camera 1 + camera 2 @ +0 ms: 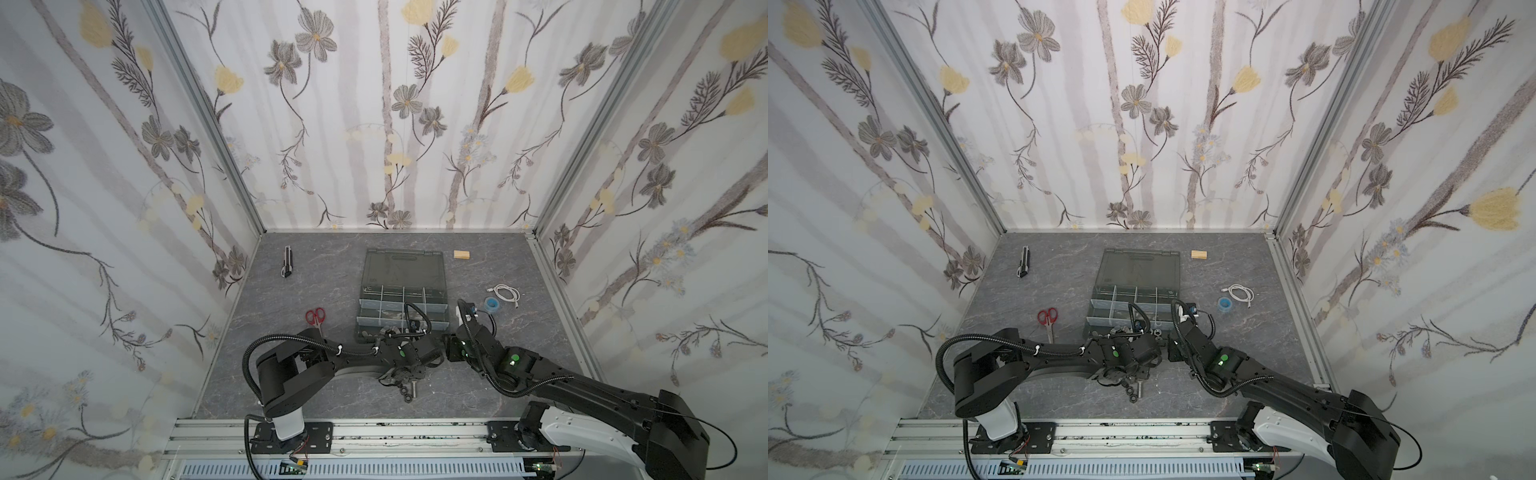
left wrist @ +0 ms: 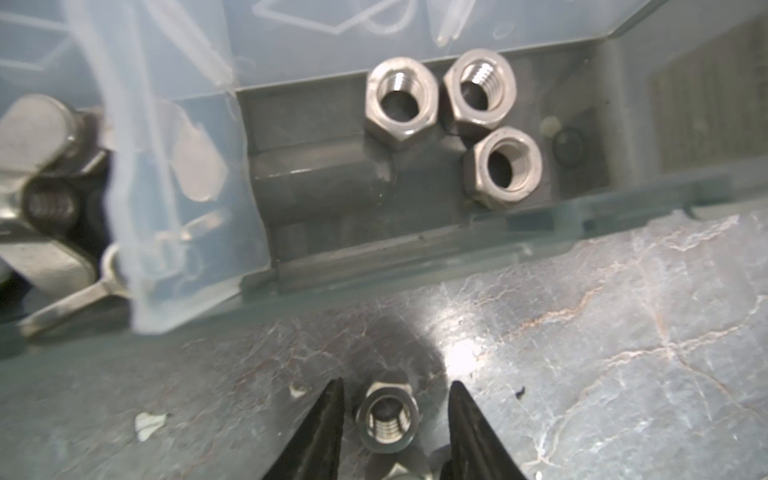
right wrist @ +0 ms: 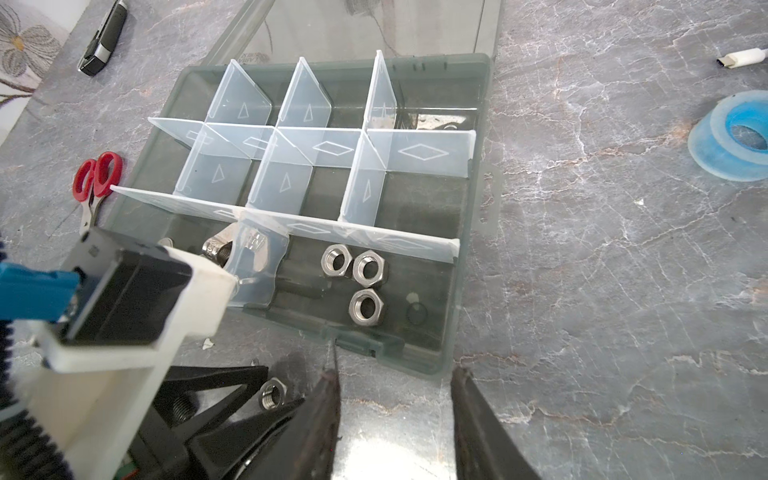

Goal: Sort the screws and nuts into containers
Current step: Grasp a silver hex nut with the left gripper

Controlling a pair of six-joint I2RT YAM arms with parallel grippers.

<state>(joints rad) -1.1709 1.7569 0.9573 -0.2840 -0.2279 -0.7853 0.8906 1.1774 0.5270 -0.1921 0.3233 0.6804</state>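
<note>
The dark grey organizer case (image 1: 372, 293) lies open mid-table, its containers split by pale dividers (image 3: 328, 149). Three silver hex nuts (image 3: 357, 270) sit in a front compartment (image 2: 316, 124). Wing nuts (image 2: 45, 166) lie in the one beside it. My left gripper (image 2: 397, 415) is open and straddles a silver hex nut (image 2: 388, 419) on the table just in front of the case, with a gap on each side. My right gripper (image 3: 395, 415) is open and empty over bare table by the case's front corner. A silver screw (image 1: 414, 390) and black nuts (image 1: 405, 394) lie loose beside the left gripper.
Red scissors (image 1: 316, 318) lie left of the case and a box cutter (image 1: 287, 261) lies at the back left. A wooden block (image 1: 461, 254) sits right of the lid. A white cable (image 1: 506, 293) and a blue tape roll (image 3: 735, 141) lie right of the case.
</note>
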